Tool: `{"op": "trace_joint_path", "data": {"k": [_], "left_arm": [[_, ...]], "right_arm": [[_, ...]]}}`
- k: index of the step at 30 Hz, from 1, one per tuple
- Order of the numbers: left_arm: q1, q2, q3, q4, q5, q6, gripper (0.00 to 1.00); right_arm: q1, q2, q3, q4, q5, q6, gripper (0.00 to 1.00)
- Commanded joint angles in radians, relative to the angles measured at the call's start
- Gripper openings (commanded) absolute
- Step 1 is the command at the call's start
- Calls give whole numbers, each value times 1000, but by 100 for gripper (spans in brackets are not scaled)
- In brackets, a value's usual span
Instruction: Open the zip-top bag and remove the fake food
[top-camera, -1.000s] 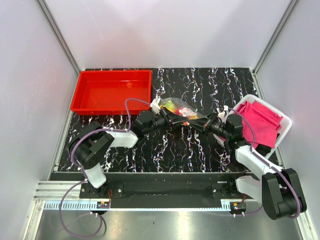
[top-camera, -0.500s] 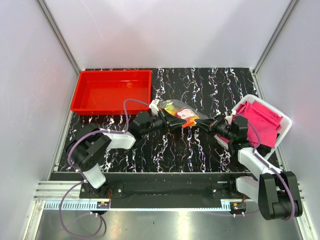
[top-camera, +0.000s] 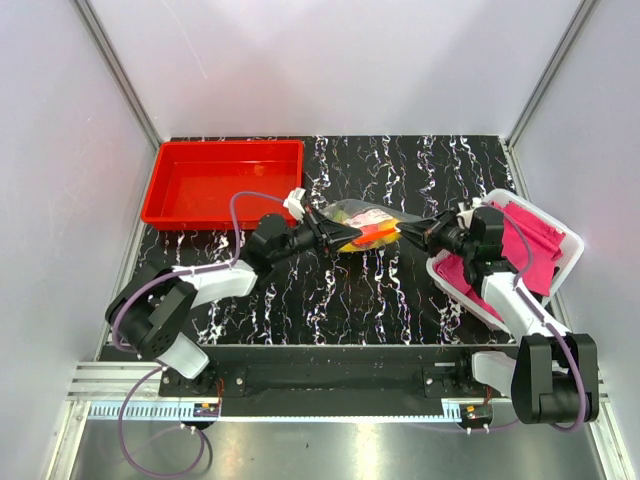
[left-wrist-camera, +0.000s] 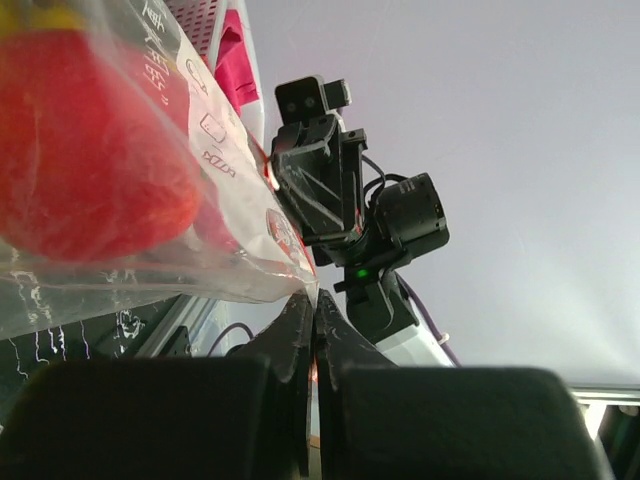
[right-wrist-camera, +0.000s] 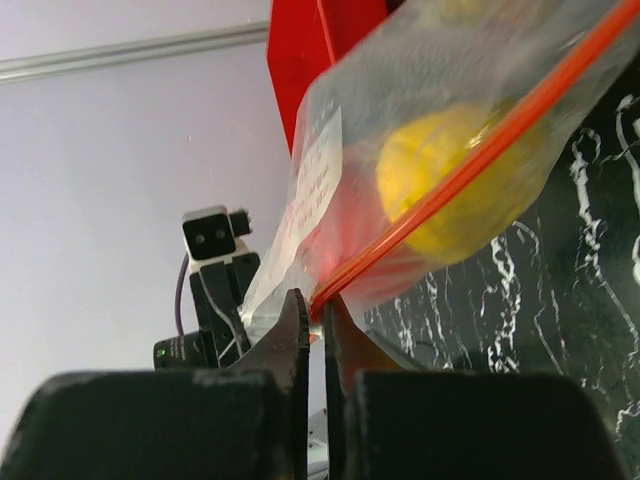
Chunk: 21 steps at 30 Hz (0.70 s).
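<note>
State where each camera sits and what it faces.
Top external: above and behind the bases, looking down on the table; both arms show, left end effector and right end effector pinching the zip-top bag.
Left wrist: on the left arm, looking past its shut fingers at the right arm; red fruit in the bag.
Right wrist: on the right arm, looking past its shut fingers at the left arm and red tray; yellow fruit bagged.
Shared: both wrist views show the bag and the opposite arm.

The clear, crinkly zip-top bag is stretched sideways over the desk's middle, with fake food inside: a red fruit and a yellow fruit.
</note>
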Motion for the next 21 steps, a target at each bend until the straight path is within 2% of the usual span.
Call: {"op": "trace_joint_path", "data": {"k": [1,6,13,21], "left_arm": [[31,-92,-4,45,-16,21,0],[35,-127,-44,39,-39,20,0],[40,-156,-88,40,-50,12,0],[38,-155,-136,102,-50,-20,0]], "right_arm": [[-84,34,85,-126,132,-140,0],[-133,99,145,-166,139,-235,0],[-150,188,300,-328,206,-425,0],[-157,231,370,-374,242,-504,0]]}}
